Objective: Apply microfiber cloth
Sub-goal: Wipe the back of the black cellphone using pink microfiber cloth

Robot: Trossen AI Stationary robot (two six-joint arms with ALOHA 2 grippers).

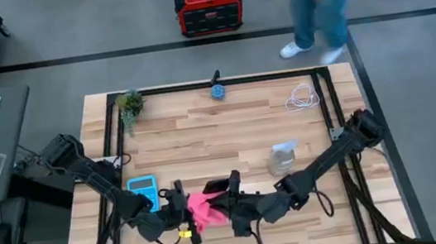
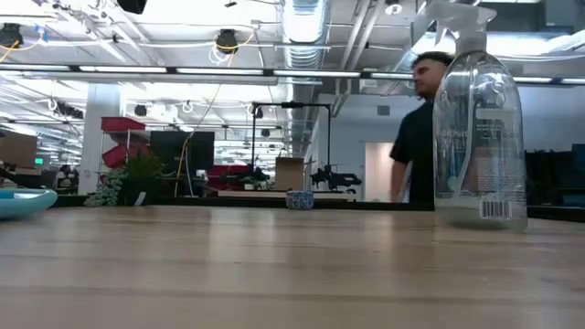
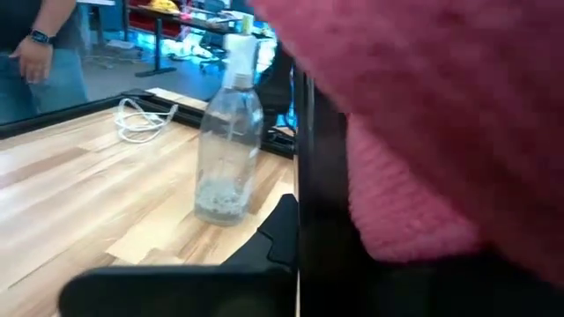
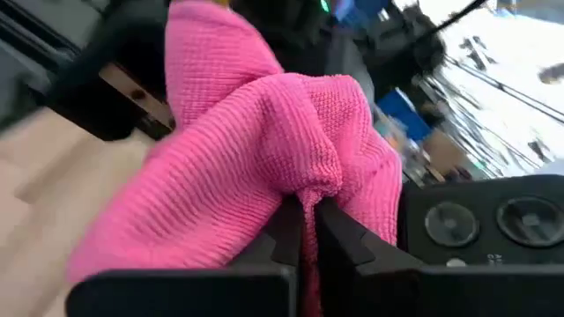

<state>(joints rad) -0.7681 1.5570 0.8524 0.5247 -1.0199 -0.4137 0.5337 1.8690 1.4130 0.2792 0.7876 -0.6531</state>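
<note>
Near front edge, both arms meet at microfiber cloth [image 1: 205, 210].

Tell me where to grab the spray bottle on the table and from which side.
Judging from its pose, grip the spray bottle around its clear round body, below the trigger head, coming in level from the right arm's side. It stands upright with bare wood around it; the neck and trigger look narrower and uneven. The white cable lies well apart.

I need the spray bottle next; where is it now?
In the high view the spray bottle stands right of centre, behind the right arm's forearm, nearer than the white cable.
</note>
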